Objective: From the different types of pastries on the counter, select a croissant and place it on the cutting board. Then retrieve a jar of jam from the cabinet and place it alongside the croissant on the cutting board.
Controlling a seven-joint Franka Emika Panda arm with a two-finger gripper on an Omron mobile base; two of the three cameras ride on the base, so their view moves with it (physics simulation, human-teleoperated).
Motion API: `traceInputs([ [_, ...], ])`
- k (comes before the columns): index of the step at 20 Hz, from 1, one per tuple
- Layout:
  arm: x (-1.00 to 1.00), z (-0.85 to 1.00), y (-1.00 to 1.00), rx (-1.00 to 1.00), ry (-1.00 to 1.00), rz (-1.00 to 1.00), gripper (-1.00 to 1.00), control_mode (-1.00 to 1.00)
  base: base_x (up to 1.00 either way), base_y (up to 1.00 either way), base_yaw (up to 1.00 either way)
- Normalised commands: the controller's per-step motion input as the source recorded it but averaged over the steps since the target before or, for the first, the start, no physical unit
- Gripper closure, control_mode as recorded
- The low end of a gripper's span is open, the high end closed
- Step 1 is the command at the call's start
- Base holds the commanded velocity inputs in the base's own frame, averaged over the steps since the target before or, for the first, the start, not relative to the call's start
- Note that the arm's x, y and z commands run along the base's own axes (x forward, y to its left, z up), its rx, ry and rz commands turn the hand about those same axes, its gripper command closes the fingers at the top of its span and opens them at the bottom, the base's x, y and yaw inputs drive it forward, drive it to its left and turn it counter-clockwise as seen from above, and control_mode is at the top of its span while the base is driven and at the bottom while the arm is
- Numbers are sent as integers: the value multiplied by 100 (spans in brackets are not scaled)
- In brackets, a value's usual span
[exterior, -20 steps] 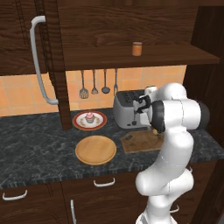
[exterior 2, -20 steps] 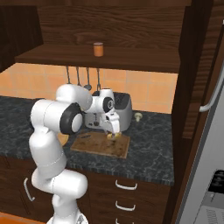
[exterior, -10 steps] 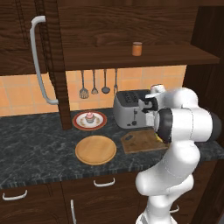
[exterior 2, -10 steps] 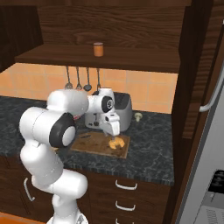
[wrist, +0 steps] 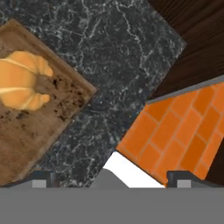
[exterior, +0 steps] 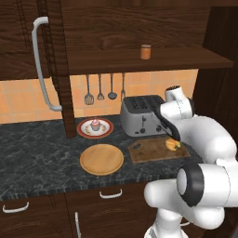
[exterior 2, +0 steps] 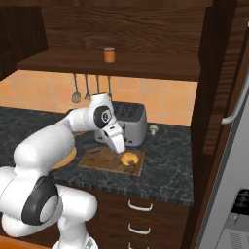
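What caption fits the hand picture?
Croissant resting on the cutting board, open gripper above the counter.

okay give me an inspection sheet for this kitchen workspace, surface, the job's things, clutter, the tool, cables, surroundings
Surface: black marble counter, dark drawers below.
Job's things: croissant lies on the cutting board, near its right end. Jar of jam upright on the cabinet shelf. Pink cupcake on a red-rimmed plate.
Clutter: silver toaster behind the board; round wooden plate left of it; small pale item right of the toaster, too small to identify.
Tool: tool open, holding nothing, above the board beside the croissant.
Cables: nothing seen.
Surroundings: orange tiled wall with hanging utensils; tall door with curved grey handle at left.
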Motion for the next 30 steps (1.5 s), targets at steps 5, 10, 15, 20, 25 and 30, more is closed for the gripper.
traceInputs([
  [5, -91, 100, 2, 2, -3, 19, -100, -100, 0, 0, 0],
  [10, -75, 100, 9, 0, 0, 18, -100, -100, 0, 0, 0],
  [15, -36, 39, 5, 0, -7, 7, -100, -100, 0, 0, 0],
  [20, -69, 88, 21, -2, -29, 28, -100, -100, 0, 0, 0],
  [25, -41, 99, 21, -8, -42, 42, -100, -100, 0, 0, 0],
  [30, -35, 97, 22, -22, -61, 36, -100, -100, 0, 0, 0],
])
